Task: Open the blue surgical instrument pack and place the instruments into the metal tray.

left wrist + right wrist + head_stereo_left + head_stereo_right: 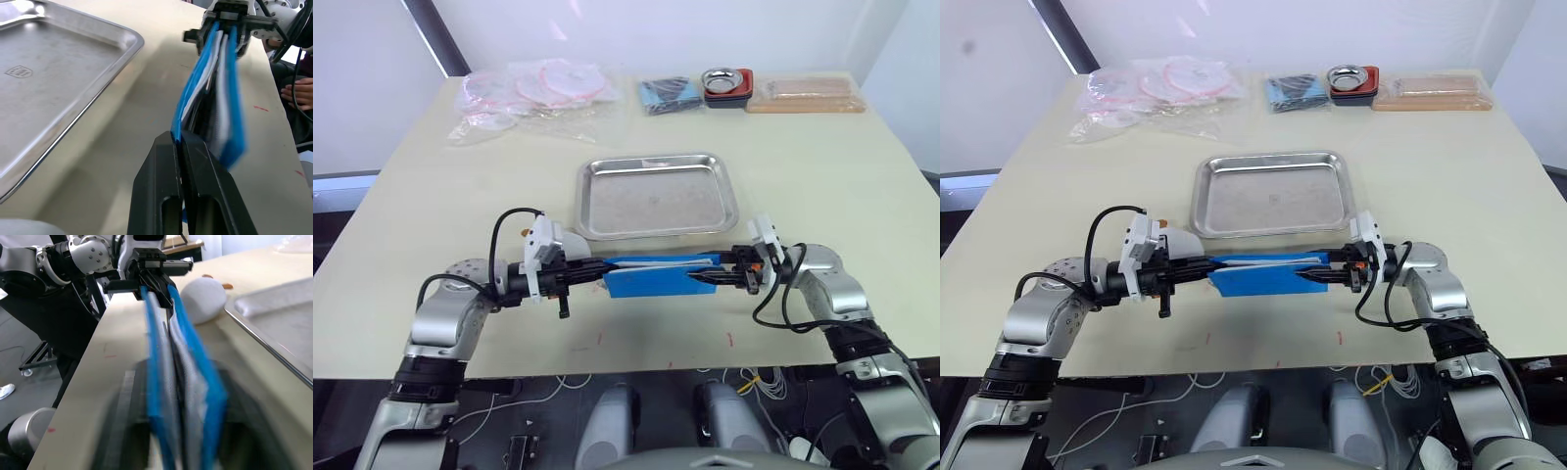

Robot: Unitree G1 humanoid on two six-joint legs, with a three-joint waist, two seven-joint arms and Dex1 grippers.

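The blue surgical instrument pack [658,275] is held between the two arms, near the front edge of the worktop [822,176], just in front of the metal tray [656,194]. It cannot be told whether its lower edge touches the worktop surface.

Left pincer [597,271]: both black fingers [171,196] are pressed together on the left end of the pack, gripping one blue cover edge. In the left wrist view the pack stands on edge, its blue covers slightly parted, with white-grey lining and dark layers visible between them.

Right pincer [713,278]: it meets the right end of the pack. Its fingers are opening around that end, as seen at the far end of the pack in the left wrist view.

The metal tray lies flat at the centre of the worktop, its near rim just beyond the pack.

Along the far edge of the worktop, from left to right:
- a heap of clear plastic bags [533,93] with pink-red contents;
- a dark blue folded cloth bundle [669,94];
- a small round metal bowl [722,77] seated in a red-black dish [732,93];
- a flat tan wrapped package [806,96].
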